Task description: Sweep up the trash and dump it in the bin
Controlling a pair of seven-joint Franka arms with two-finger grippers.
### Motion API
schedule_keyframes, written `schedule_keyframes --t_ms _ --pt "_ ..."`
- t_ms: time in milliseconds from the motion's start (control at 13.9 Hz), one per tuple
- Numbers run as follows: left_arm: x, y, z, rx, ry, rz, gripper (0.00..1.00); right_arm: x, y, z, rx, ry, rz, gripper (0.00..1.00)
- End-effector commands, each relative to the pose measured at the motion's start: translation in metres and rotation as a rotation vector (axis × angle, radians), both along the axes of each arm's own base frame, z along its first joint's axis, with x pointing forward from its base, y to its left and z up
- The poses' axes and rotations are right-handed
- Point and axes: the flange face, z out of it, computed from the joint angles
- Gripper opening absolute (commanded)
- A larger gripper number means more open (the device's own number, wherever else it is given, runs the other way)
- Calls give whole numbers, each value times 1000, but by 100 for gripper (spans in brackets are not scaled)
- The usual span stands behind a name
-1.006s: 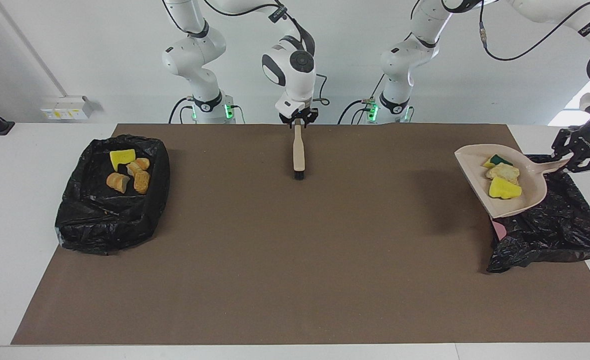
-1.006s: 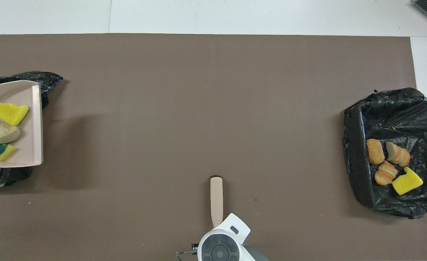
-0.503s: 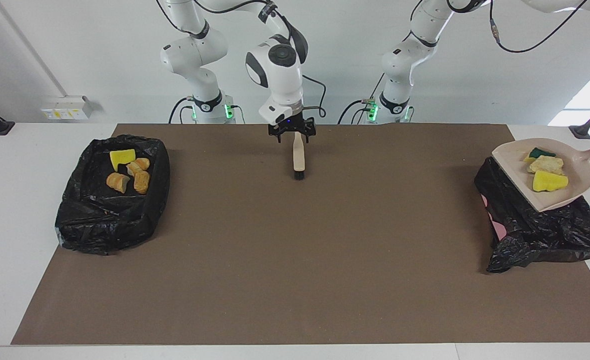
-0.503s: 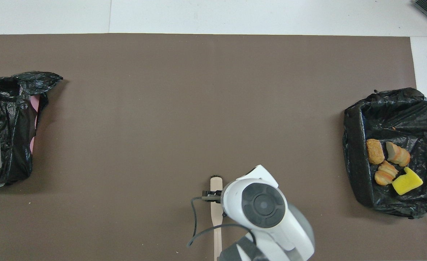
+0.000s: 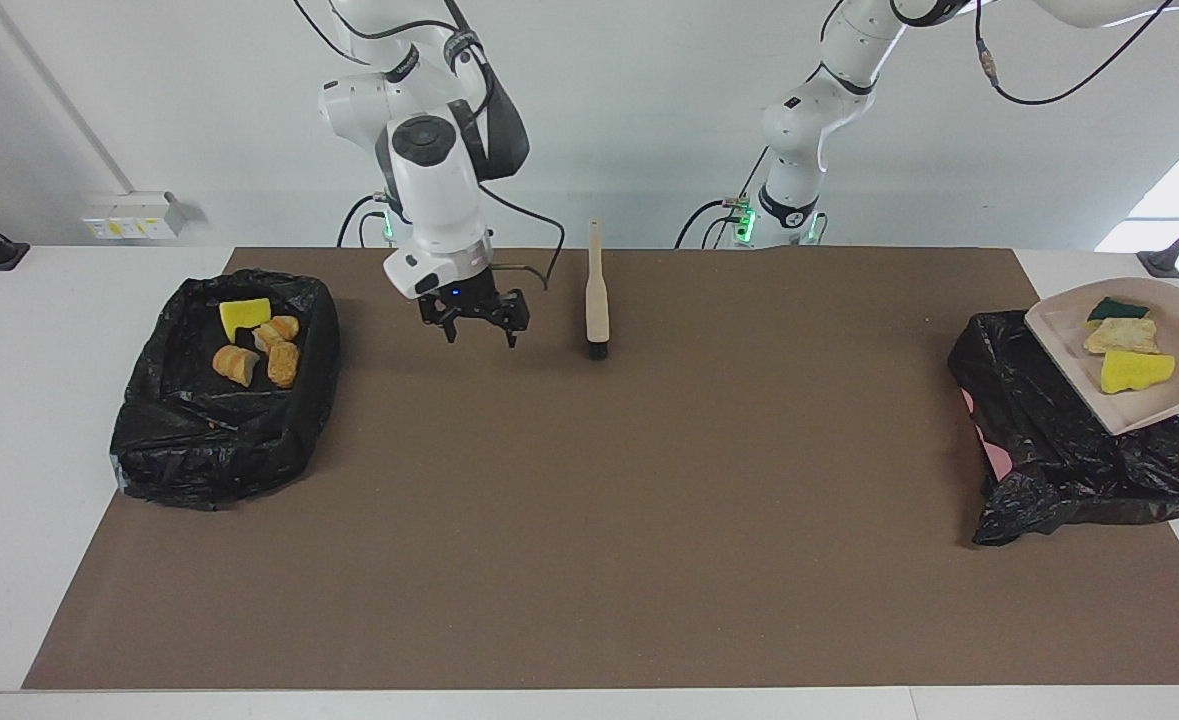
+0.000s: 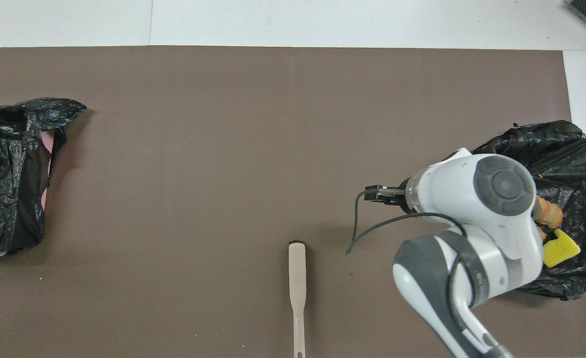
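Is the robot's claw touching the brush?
Apart. The facing view shows bare brown mat between the open right claw and the brush, which lies alone on the mat.

Bright, even light; soft shadows; sharp.

A white table (image 5: 9,420) carries a brown mat (image 5: 589,560) that covers most of its top, leaving white margins at both ends. A plain white wall (image 5: 669,110) rises past the table's robot-side edge, with a small socket box (image 5: 134,213) mounted low on it.
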Motion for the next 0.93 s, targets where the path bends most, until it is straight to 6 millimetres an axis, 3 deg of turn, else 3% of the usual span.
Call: schedule_keyframes --t_ms 0,72,215,359,503,646,862 --pt "3 -5 8 81 -4 15 0 30 -52 33 -18 -51 38 100" --pt "4 -8 11 121 6 10 0 36 -73 51 -20 -53 12 100" --pt "11 -31 12 245 15 30 0 41 -108 89 -37 -20 -27 100" --pt "10 -56 11 355 27 0 0 35 -138 130 -81 -13 0 100" --pt "6 -68 12 429 25 8 0 22 -161 162 -85 -19 29 100" --pt "5 -71 19 503 25 16 0 6 -175 191 -77 -6 31 100" --pt "5 -90 38 517 -12 2 0 -26 -175 231 -63 25 55 100"
